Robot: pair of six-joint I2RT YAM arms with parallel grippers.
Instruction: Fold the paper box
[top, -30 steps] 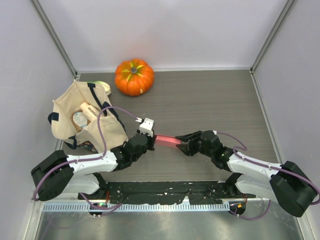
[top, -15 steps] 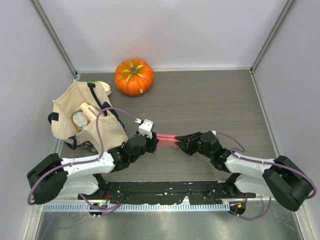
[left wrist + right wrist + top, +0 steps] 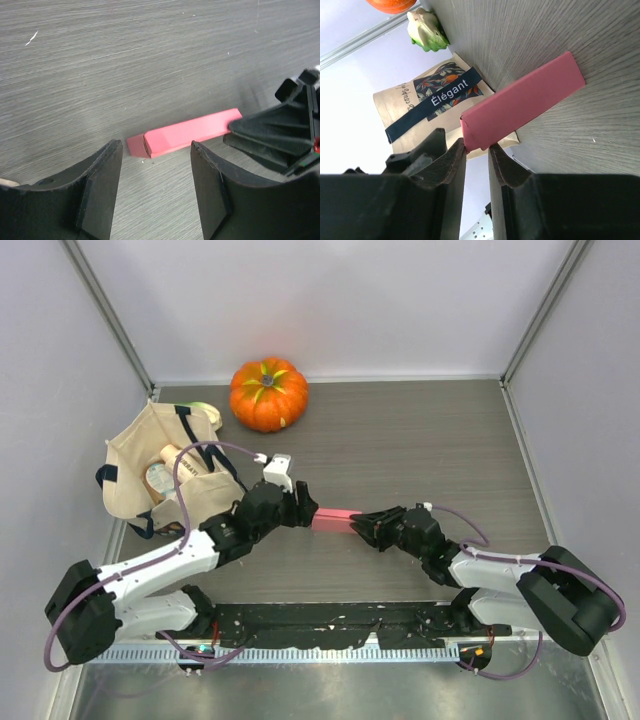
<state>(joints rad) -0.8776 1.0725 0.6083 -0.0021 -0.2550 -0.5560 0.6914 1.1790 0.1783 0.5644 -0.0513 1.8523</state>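
Near the middle of the desk (image 3: 420,440), the right claw (image 3: 366,527) is clamped on the right end of the paper box (image 3: 335,519), its fingers (image 3: 452,165) pinching the card edge between them. The box is folded into a long, flat pink-red bar held above the wood, pointing left. At its left end the left claw (image 3: 303,508) stands spread wide, touching nothing. Farther left sits a beige tote bag (image 3: 135,455). An orange pumpkin (image 3: 268,393) rests at the far edge.
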